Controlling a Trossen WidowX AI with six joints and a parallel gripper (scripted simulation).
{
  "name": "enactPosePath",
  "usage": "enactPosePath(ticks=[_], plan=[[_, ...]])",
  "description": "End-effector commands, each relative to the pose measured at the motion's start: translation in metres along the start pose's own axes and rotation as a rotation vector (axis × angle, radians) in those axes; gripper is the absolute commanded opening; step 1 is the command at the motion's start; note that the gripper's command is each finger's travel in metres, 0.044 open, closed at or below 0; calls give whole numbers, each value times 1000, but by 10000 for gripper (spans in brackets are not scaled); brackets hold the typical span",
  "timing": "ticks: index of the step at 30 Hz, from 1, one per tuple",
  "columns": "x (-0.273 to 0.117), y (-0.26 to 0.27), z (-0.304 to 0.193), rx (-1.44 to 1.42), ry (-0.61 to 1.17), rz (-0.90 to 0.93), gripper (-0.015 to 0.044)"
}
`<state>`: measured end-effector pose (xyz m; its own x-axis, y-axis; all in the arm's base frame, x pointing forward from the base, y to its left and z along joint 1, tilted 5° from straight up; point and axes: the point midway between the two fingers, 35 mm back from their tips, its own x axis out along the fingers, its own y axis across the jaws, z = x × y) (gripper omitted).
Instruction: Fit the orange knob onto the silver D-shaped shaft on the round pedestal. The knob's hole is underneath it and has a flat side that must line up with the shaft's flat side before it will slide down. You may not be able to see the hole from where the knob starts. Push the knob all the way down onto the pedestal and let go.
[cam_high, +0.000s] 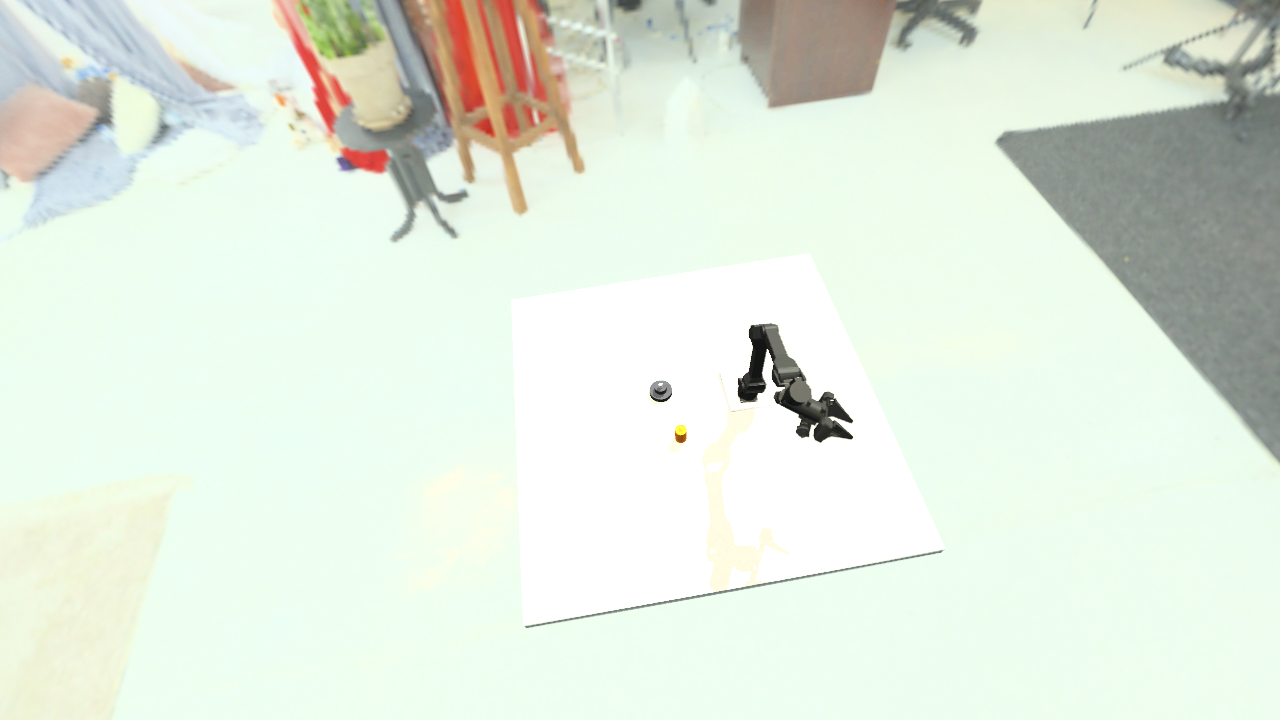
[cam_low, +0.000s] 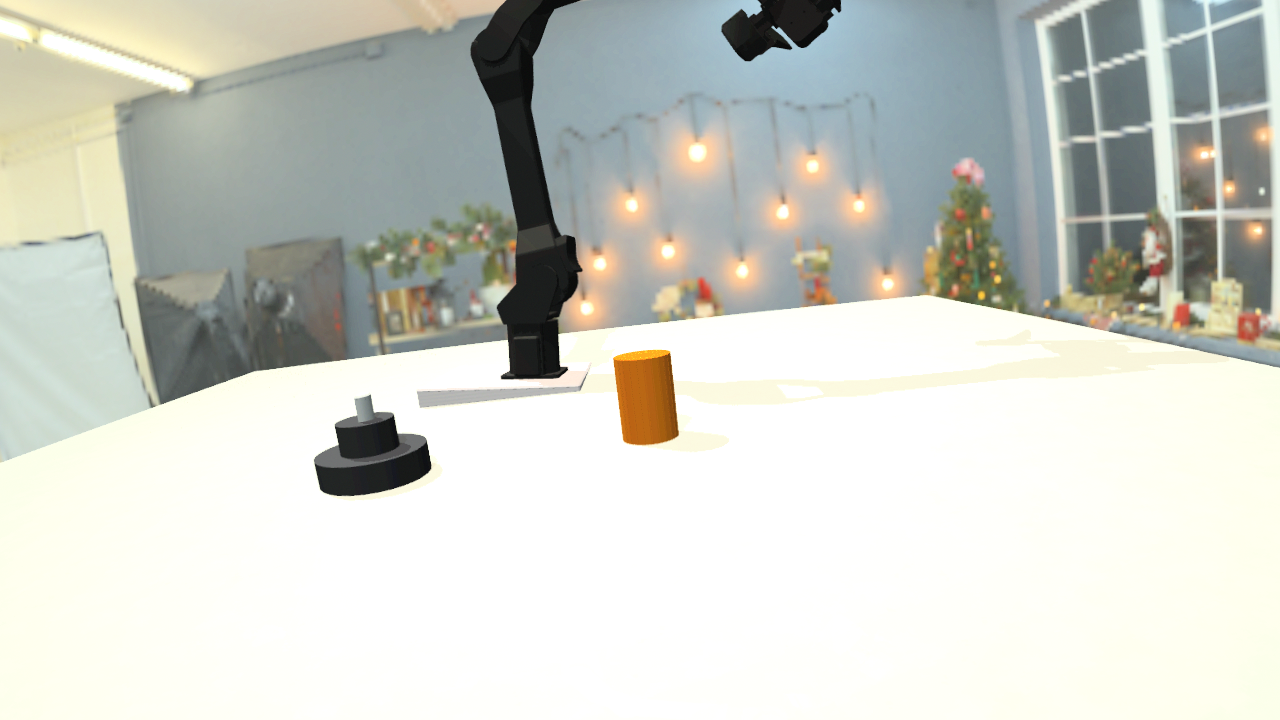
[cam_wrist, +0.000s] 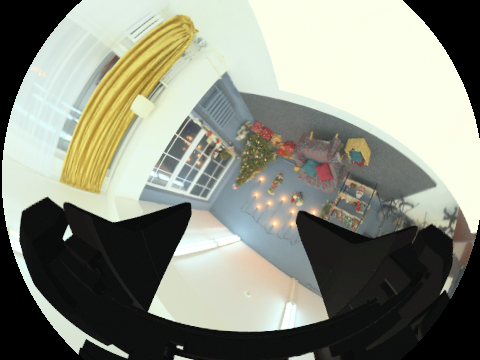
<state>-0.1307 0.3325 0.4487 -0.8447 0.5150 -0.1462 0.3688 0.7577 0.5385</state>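
The orange knob (cam_high: 681, 434) (cam_low: 646, 398) stands upright on the white table; its hole is hidden underneath. The round black pedestal (cam_high: 660, 394) (cam_low: 372, 469) stands a little way from it, with the short silver shaft (cam_high: 660, 385) (cam_low: 363, 408) pointing up from its raised centre. The shaft's flat side cannot be made out. My gripper (cam_high: 852, 428) (cam_wrist: 245, 213) is open and empty, raised high on the far side of the arm base, away from knob and pedestal. The exterior view shows only part of it at the top edge. Neither knob nor pedestal shows in the wrist view.
The arm's base (cam_high: 748, 388) (cam_low: 534, 354) stands on a thin pale plate (cam_low: 483, 392) behind the knob and pedestal. The white table top (cam_high: 590, 537) (cam_low: 626, 582) ends in straight edges, with the room's floor around it in the top view.
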Motion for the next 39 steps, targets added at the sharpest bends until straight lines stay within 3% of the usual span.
enactPosePath(ticks=[1,10,22,31,39], plan=[[0,0,0,0,0,0,426],[-31,25,62,84,-205,147,440],[-145,39,206,261,-699,338,440],[-266,-15,292,560,-1100,375,440],[-360,-103,320,886,-1359,292,440]])
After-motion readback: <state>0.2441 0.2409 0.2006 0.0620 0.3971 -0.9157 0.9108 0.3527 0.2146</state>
